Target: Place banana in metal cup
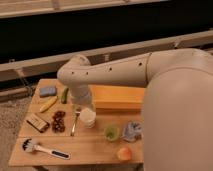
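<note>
The small yellow banana (48, 104) lies on the left part of the wooden table (90, 150), in front of the blue sponge (48, 91) and the green elongated vegetable (64, 94). The gripper (79, 107) hangs below the white arm's wrist, over the table's middle, just above and left of the cream-white cup (88, 117) and to the right of the banana. It is apart from the banana. No dark metal cup shows in this view; the arm may cover it.
A yellow-orange box (117, 97) lies at the back right. A fork (75, 122), a dark pile (59, 121), a brown bar (37, 122), a brush (42, 148), a small green cup (111, 132), a crumpled cloth (132, 131) and an orange fruit (124, 153) are also there.
</note>
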Robot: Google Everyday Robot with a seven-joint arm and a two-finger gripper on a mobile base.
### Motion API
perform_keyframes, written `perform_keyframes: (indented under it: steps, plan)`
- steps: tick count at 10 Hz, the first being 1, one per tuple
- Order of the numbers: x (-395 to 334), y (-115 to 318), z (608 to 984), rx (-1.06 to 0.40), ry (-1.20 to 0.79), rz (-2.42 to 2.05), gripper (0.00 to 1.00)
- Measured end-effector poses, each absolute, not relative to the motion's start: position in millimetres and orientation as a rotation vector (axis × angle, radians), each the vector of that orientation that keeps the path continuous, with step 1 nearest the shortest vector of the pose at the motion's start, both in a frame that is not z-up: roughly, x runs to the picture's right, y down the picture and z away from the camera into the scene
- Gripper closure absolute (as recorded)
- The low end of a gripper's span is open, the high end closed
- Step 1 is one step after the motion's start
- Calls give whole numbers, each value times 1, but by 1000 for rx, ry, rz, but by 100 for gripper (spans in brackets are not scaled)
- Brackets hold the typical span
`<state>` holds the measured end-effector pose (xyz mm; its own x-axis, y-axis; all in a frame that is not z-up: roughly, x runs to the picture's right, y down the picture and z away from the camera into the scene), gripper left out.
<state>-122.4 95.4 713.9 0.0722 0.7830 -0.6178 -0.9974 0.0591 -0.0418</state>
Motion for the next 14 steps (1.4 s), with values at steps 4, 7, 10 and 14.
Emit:
perform_keyframes:
  steps: [4,7,10,14]
  plan:
    - [-204,83,759,-486,486,1463,35]
    - [-248,74,792,-484,478,1505,35]
    - [-274,73,819,-494,449,1545,35]
    - [-308,77,854,-522,403,1569,35]
